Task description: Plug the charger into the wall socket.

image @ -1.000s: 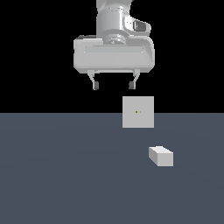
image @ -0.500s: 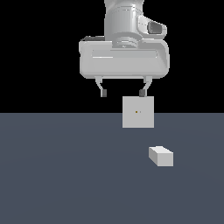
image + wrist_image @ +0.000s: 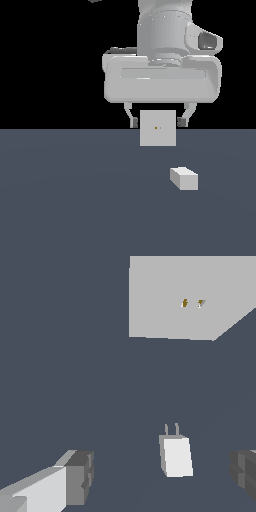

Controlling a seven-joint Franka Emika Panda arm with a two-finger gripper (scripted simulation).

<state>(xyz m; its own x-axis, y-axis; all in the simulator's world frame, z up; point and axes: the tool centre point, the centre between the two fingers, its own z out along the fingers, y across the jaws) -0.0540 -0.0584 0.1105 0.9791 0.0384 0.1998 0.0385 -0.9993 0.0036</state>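
Note:
The charger (image 3: 184, 178) is a small light grey block lying on the dark floor, towards the exterior view's right and nearer the camera than the wall socket (image 3: 157, 128). The socket is an upright light grey square panel with a tiny orange-brown dot at its centre. My gripper (image 3: 157, 121) is open and empty, hanging above the floor, its fingertips (image 3: 132, 121) showing either side of the panel. In the wrist view the charger (image 3: 176, 456) lies between my spread fingers (image 3: 75, 478), its two prongs pointing towards the socket (image 3: 175, 301), which shows two small orange-brown slots.
The dark grey-blue floor (image 3: 65, 200) spreads across the lower half of the exterior view. Behind it the background is black. No other objects show.
The arm has moved towards the exterior view's right and lower, looming larger; its fingers now flank the socket panel's top. The charger and socket have not moved.

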